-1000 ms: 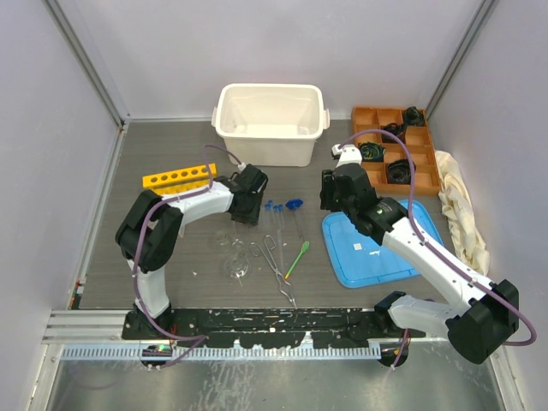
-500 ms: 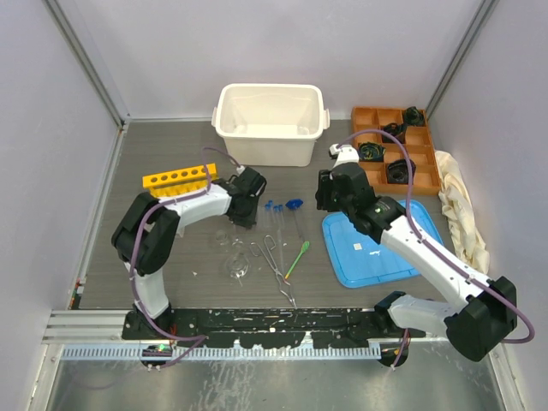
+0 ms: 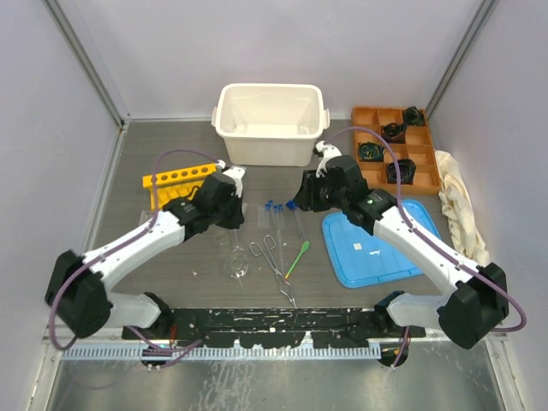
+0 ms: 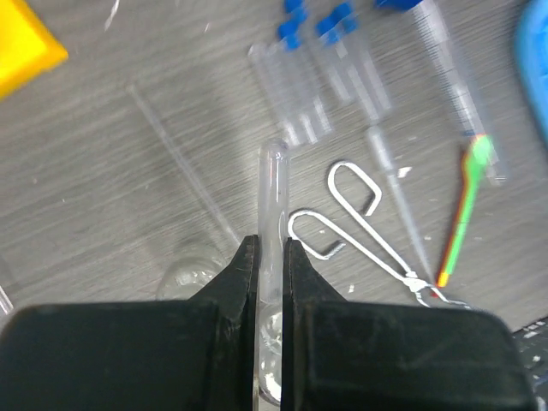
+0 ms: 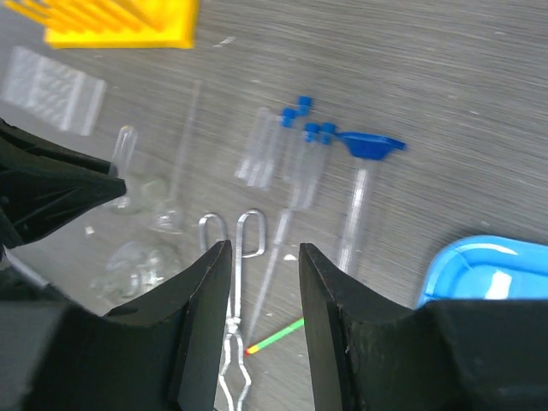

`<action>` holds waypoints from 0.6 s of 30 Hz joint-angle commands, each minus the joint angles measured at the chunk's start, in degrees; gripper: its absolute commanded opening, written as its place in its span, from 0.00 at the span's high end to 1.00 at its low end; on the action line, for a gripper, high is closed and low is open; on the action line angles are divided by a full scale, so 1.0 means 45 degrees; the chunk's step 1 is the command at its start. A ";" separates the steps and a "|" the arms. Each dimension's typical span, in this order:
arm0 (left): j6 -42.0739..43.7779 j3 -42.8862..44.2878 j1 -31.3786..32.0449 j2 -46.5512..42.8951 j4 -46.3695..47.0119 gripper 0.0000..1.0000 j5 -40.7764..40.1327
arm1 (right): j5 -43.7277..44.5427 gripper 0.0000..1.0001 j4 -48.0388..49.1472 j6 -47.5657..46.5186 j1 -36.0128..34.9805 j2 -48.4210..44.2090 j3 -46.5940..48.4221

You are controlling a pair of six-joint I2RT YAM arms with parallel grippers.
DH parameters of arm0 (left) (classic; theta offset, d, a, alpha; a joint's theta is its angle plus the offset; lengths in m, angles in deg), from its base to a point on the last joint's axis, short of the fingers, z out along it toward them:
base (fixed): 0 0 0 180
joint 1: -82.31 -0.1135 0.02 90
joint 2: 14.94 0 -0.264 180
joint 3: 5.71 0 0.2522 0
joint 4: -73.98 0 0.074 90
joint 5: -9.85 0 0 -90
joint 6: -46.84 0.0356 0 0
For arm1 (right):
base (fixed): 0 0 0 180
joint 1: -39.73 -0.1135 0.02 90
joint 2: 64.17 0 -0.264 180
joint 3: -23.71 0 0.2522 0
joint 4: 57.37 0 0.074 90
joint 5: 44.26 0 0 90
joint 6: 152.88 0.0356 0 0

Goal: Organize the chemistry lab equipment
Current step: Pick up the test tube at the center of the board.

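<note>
Glass tube (image 4: pixel 272 184) clamped between my left fingers (image 4: pixel 271 248), just snapped closed; right fingers (image 5: pixel 264 248) apart, empty, blue-capped tubes (image 5: pixel 301 167) beneath them. Likely next: pass the tube to my right hand.

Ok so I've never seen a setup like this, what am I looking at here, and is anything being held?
Two robot arms are bolted at the near edge of a table. The wide picture looks down from above; the other two come from cameras on each wrist. The left hand is shut on a clear glass tube. The right hand is open and empty, above the blue-capped test tubes. Also on the table: metal tongs, a green spatula, small glass flasks, a yellow rack, a white tub, a blue tray and an orange tray of black parts.
</note>
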 commanded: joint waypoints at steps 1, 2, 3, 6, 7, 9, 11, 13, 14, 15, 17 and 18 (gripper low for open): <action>0.0802 -0.0356 0.0440 -0.2134 0.1510 1.00 0.0380 | -0.3170 0.57 0.1554 0.0682 0.0022 0.0415 0.0973; 0.0956 -0.0426 0.0579 -0.2435 0.1594 1.00 0.0355 | -0.3768 0.58 0.1817 0.0839 0.0022 0.0532 0.1052; 0.1114 -0.0474 0.0760 -0.2697 0.1658 1.00 0.0303 | -0.4350 0.58 0.2101 0.1029 0.0008 0.0655 0.1123; 0.1461 -0.0635 0.1245 -0.3331 0.1787 1.00 0.0134 | -0.5666 0.58 0.3018 0.1629 -0.0149 0.0942 0.1328; 0.1517 -0.0717 0.1383 -0.3532 0.1814 1.00 0.0060 | -0.5852 0.58 0.3196 0.1714 -0.0253 0.1030 0.1453; 0.1563 -0.0879 0.1586 -0.3877 0.1898 1.00 -0.0086 | -0.5936 0.58 0.3344 0.1775 -0.0504 0.1177 0.1725; 0.1518 -0.1072 0.1688 -0.4203 0.2030 1.00 -0.0125 | -0.5931 0.58 0.3350 0.1768 -0.0774 0.1342 0.2007; 0.1480 -0.1206 0.1734 -0.4507 0.2052 0.99 -0.0185 | -0.5814 0.58 0.3350 0.1734 -0.1047 0.1495 0.2266; 0.1470 -0.1242 0.1747 -0.4601 0.2045 1.00 -0.0216 | -0.5756 0.58 0.3338 0.1744 -0.1193 0.1559 0.2378; 0.1469 -0.1296 0.1763 -0.4694 0.2064 1.00 -0.0249 | -0.5705 0.58 0.3338 0.1750 -0.1311 0.1670 0.2458; 0.1437 -0.1310 0.1776 -0.4878 0.2068 0.99 -0.0320 | -0.5544 0.59 0.3330 0.1734 -0.1524 0.1846 0.2525; 0.1431 -0.1324 0.1784 -0.4972 0.2057 1.00 -0.0311 | -0.5454 0.59 0.3330 0.1732 -0.1606 0.1925 0.2547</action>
